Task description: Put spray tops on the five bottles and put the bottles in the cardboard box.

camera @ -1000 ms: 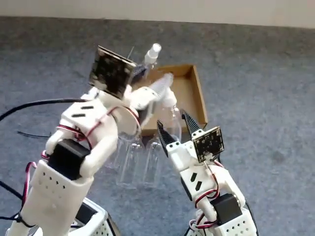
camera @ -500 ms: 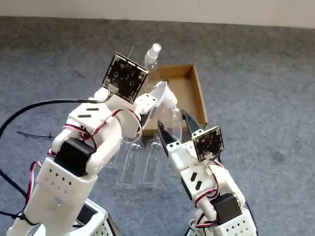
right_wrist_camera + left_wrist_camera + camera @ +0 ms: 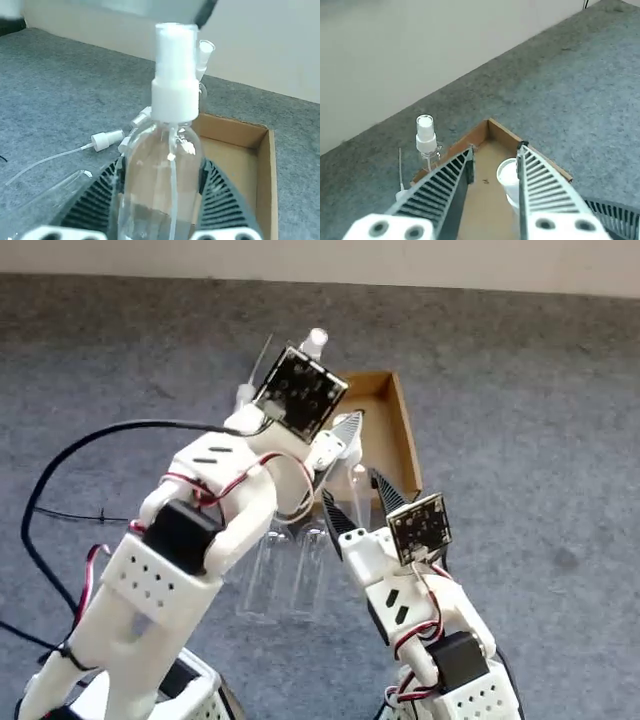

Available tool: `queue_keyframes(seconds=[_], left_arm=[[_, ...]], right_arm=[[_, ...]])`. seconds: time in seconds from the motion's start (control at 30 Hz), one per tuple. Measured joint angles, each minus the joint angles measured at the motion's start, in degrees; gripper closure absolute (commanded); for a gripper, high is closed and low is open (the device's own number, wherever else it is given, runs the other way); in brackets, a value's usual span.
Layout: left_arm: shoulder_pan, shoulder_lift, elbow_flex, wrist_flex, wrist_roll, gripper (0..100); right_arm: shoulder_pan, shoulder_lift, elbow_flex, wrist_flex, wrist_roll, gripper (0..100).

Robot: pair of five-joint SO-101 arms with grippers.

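Note:
A clear bottle stands upright with a white spray top on its neck, and my right gripper is shut on its body. In the high view that bottle sits between the right gripper's black fingers, just in front of the cardboard box. My left gripper hovers open above it, with the spray top seen below between its fingers. Another capped bottle stands behind the box.
Several uncapped clear bottles lie close together between the two arms. Loose spray tops with thin tubes lie on the grey carpet left of the box. The box floor looks bare. Open carpet lies to the right.
The left arm has swung right and forward, bringing its gripper over the held bottle's spray top. The right arm and its bottle have stayed put.

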Motion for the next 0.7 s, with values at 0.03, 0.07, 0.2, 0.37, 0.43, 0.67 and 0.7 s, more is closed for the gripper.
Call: queue_keyframes(seconds=[0.03,0.07,0.2,0.37,0.43,0.67,0.7], left_arm=[[0.0,0.6,-0.6,0.0,0.0,86],[0.1,1.2,-1.3,0.2,0.0,86],[0.2,1.8,-3.2,0.4,-0.3,86],[0.3,1.8,-9.8,7.1,-3.3,81],[0.4,1.8,-13.1,11.2,-3.5,81],[-4.4,1.7,-20.9,21.7,-3.9,81],[-6.1,1.3,-20.9,22.9,-3.9,81]], right_arm=[[0.0,0.0,0.0,0.0,0.0,99.3],[-0.3,0.0,0.0,0.0,0.0,99.3],[-0.1,-0.1,-0.1,-0.1,0.0,99.3],[-0.4,-0.2,-0.1,-0.2,0.0,99.0],[-0.4,-0.2,1.4,-0.2,0.0,99.3],[-0.4,-0.2,2.3,-0.3,0.0,99.3],[-0.4,-0.2,2.3,-0.3,0.0,99.4]])
